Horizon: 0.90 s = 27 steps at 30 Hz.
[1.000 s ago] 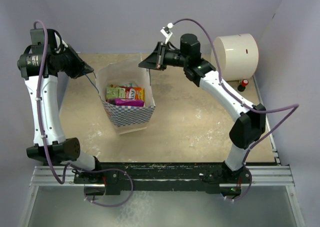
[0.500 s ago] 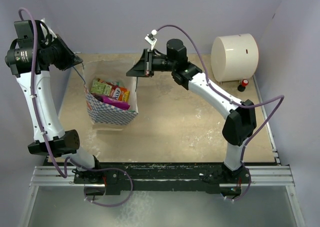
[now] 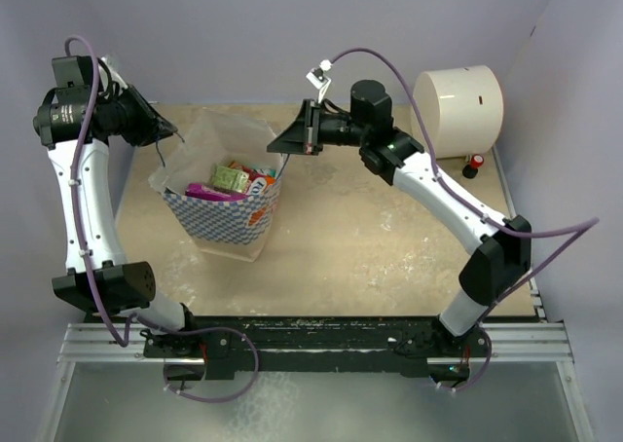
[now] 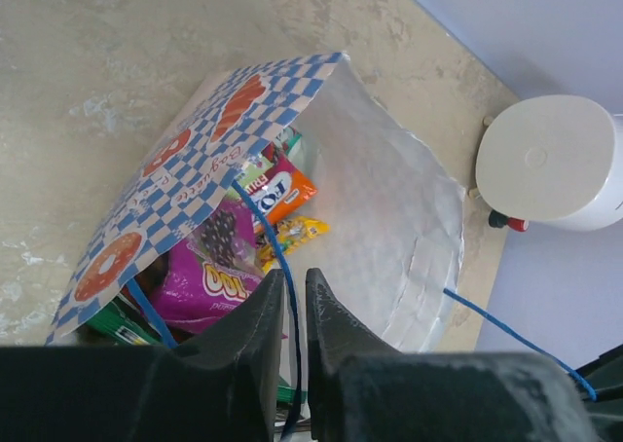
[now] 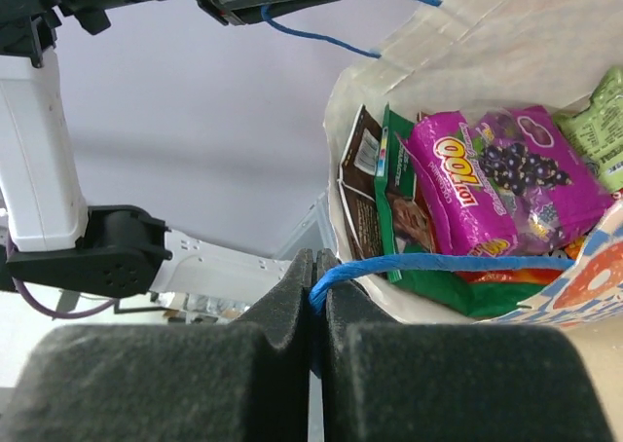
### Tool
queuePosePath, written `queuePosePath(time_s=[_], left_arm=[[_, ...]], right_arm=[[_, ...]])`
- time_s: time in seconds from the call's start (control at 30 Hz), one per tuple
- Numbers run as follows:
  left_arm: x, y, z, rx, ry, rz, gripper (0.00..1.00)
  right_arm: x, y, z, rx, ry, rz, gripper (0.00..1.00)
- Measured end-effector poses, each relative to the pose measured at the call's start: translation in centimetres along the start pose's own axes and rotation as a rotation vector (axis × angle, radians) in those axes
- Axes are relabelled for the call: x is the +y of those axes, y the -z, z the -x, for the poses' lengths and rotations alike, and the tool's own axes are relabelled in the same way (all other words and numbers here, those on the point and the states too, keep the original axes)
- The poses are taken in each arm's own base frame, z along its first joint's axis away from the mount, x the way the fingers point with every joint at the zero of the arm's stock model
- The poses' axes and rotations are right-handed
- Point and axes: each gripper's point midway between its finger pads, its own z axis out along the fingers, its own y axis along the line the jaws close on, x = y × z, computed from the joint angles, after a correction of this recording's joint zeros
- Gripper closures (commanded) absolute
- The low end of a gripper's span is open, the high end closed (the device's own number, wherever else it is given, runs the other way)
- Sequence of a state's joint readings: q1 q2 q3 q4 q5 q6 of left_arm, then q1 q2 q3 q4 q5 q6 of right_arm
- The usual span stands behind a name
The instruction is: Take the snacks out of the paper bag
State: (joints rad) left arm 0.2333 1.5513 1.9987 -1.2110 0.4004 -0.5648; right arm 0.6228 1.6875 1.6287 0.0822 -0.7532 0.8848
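The paper bag [image 3: 232, 226], white with a blue checkered band, hangs tilted between my two grippers with its mouth pulled wide. Snacks lie inside: a magenta pouch [image 4: 200, 288] [image 5: 496, 179], an orange pack [image 4: 282, 194], a yellow candy pack [image 4: 295, 232], a green packet [image 3: 229, 176] and a brown packet [image 5: 362, 199]. My left gripper [image 4: 295, 273] [image 3: 173, 130] is above the bag's left rim. Its jaws stand slightly apart, and a blue cord handle [image 4: 261, 223] runs through the gap. My right gripper [image 5: 318, 257] [image 3: 290, 142] is shut on the other blue cord handle [image 5: 448, 262] at the right rim.
A large cream cylinder [image 3: 458, 109] [image 4: 545, 160] lies at the back right with a small red item [image 3: 476, 162] beside it. Purple walls close in the beige table [image 3: 389, 247] on three sides.
Both arms swung left and then back right with the bag, which is now more tilted and wider open. The left jaws have parted a little around the cord.
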Motion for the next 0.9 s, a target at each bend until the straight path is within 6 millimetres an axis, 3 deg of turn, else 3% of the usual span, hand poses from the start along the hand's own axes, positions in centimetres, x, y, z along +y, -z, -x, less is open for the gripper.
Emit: queuePosePath(time_s=[0.1,0.17,0.23,0.4,0.47,0.57,0.63,0.8,0.9], left_arm=[[-0.4,1.0,0.1,-0.024,-0.01,-0.01,0.66],[-0.7,1.6,0.4,-0.051,-0.023,-0.011,0.47],[-0.7,2.3,0.9,-0.085,-0.043,0.005,0.35],[1.1,4.0,1.1,-0.147,-0.066,0.117,0.14],[2.2,4.7,1.2,-0.177,-0.075,0.177,0.16],[4.0,5.3,0.5,-0.198,-0.07,0.255,0.33],[5.0,4.9,0.1,-0.192,-0.063,0.29,0.39],[7.7,1.8,-0.6,-0.137,-0.041,0.364,0.42],[8.4,-0.1,-0.5,-0.125,-0.016,0.365,0.48]], right_arm=[[0.4,1.1,0.4,-0.028,0.024,-0.018,1.0],[0.2,1.6,0.8,-0.038,0.039,-0.032,1.0],[-0.4,1.9,1.0,-0.046,0.044,-0.053,1.0],[-1.7,2.8,1.0,-0.062,0.035,-0.082,1.0],[-1.8,3.1,1.1,-0.066,0.035,-0.085,1.0],[-1.7,3.3,0.9,-0.061,0.035,-0.079,1.0],[-1.7,3.3,0.8,-0.057,0.035,-0.075,1.0],[-1.7,3.3,0.8,-0.056,0.035,-0.074,1.0],[-1.7,3.3,0.7,-0.051,0.034,-0.07,1.0]])
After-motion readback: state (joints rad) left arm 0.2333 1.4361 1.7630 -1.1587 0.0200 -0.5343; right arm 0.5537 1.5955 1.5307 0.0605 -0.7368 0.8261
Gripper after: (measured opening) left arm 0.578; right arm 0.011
